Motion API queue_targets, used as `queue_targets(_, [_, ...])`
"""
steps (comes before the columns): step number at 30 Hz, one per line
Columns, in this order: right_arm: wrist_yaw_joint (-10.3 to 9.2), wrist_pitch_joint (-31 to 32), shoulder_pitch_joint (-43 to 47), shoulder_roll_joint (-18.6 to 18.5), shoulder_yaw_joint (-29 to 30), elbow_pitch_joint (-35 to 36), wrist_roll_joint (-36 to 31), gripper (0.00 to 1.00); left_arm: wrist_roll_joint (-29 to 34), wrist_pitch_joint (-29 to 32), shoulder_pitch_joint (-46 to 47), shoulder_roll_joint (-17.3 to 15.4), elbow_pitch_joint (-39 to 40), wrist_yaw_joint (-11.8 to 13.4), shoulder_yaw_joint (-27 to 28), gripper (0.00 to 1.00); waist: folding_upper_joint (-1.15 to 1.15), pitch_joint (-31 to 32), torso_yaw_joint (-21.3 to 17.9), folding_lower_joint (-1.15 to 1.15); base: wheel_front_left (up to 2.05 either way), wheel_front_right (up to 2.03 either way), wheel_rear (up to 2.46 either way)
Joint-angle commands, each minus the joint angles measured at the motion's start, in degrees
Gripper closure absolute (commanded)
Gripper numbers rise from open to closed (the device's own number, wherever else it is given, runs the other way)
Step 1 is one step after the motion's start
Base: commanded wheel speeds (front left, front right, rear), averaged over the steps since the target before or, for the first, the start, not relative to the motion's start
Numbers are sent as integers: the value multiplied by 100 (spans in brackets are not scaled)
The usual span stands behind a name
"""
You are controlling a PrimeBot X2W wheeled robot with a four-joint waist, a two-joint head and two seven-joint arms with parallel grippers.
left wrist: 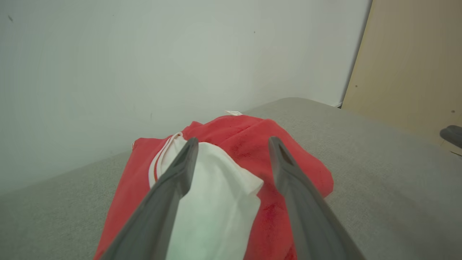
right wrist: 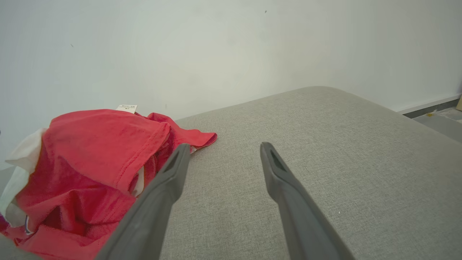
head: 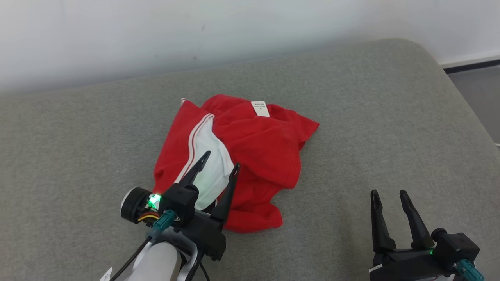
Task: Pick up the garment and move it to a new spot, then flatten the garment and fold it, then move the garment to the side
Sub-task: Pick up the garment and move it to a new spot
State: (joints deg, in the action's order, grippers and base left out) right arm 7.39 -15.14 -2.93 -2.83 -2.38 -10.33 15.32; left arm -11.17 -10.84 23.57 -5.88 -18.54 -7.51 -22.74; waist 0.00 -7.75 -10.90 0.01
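On the grey cushion (head: 351,97) (left wrist: 379,162) (right wrist: 325,126), garment (head: 254,156) (left wrist: 245,144) (right wrist: 101,144): red, crumpled in a loose heap, not flattened, not folded. Lies on the fabric and nothing holds it.
Garment detail: white panel (head: 211,144) (left wrist: 216,191) shows on its left half, edged by a red-and-white stripe (head: 193,140). The rest is red folds that bunch up towards its near edge.
Label tag (head: 261,108) (left wrist: 233,113) (right wrist: 127,107): small, white, on the garment's far edge, face up (print too small to read).
Left tool (head: 221,159) (left wrist: 234,140): released, fingers spread wide, nothing between them. Sits over the garment's near-left part. In the left wrist view one finger runs along the white panel's left side and the other crosses the red cloth to the panel's right. Cannot tell whether the tips touch the cloth.
Left wrist: green light (head: 154,200) lit, just off the garment's near-left corner.
Right tool (head: 388,192) (right wrist: 224,145): released, fingers spread, empty. Well apart from the garment, to its right and nearer the robot, over bare cushion. Right wrist view puts the garment's right edge just beside the tool's left finger in the picture, no contact.
Wall (head: 156,31): pale, plain, behind the garment's far side.
Floor (head: 476,89): grey strip far to the garment's right, past the cushion's rounded corner.
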Motion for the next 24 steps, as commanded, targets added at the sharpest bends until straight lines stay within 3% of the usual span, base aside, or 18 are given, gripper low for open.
queue_targets(1, [19, -1, -29, -9, -3, 5, 56, 0, -89, 29, 39, -39, -93, 8, -42, 0, 0, -147, -192, -1, 0, 0, 0])
queue_targets(6, [19, -2, -69, -9, -9, 24, 92, 0, -132, 102, 62, -120, -460, 12, -132, 0, 0, -217, -325, -1, 0, 0, 0])
queue_targets(7, [19, -1, -67, -9, -7, 28, 88, 0, -118, 91, 78, -139, -510, 20, -135, 19, 0, -223, -343, -1, 0, 0, 0])
queue_targets(8, [19, -2, -67, -9, 1, 36, 88, 0, -149, 72, 88, -142, -561, 36, -109, 54, 0, -227, -355, -1, 0, 0, 0])
queue_targets(9, [19, -1, -67, -9, 11, 43, 87, 0, -156, 68, 98, -158, -613, 41, -103, 100, 0, -231, -362, -1, 0, 0, 0])
queue_targets(17, [19, -1, -44, -9, 26, 14, 146, 0, -125, 56, 600, -268, -401, 15, -365, 100, 0, -123, -152, -1, 0, 0, 0])
queue_targets(24, [19, -1, -96, -11, -75, -65, 289, 0, -271, 499, 2022, -726, 112, 11, -885, 100, 0, 6, -149, -1, 0, 0, 0])
